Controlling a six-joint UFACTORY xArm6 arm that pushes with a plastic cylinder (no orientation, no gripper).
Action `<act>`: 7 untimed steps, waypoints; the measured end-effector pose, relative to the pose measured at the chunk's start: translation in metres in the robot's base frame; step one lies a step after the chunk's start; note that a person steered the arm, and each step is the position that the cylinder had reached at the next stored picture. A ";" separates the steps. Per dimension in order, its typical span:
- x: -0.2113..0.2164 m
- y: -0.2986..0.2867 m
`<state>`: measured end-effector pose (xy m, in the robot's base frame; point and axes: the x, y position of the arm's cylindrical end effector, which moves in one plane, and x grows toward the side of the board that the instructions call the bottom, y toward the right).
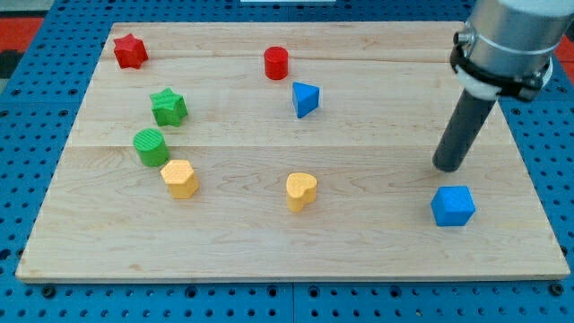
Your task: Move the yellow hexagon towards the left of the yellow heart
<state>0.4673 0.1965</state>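
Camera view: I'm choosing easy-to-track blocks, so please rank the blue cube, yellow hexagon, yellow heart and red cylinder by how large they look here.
1. blue cube, largest.
2. yellow hexagon.
3. yellow heart, close to the hexagon, so that order is unsure.
4. red cylinder, smallest, though it lies nearer the view's top, perhaps farther from the camera.

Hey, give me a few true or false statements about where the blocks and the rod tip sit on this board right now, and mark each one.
1. The yellow hexagon lies to the view's left of the yellow heart. True.
2. My tip touches the yellow hexagon. False: it is far off at the view's right, just above the blue cube.
3. The green cylinder sits just up-left of the yellow hexagon. True.
4. The red star is at the board's bottom right corner. False: it is at the top left corner.
5. The red cylinder is above the blue triangular block. True.
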 end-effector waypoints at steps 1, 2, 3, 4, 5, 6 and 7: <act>0.008 -0.071; 0.007 -0.156; 0.035 -0.173; 0.058 -0.202; 0.062 -0.252; 0.078 -0.305; 0.099 -0.230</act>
<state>0.5662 -0.0333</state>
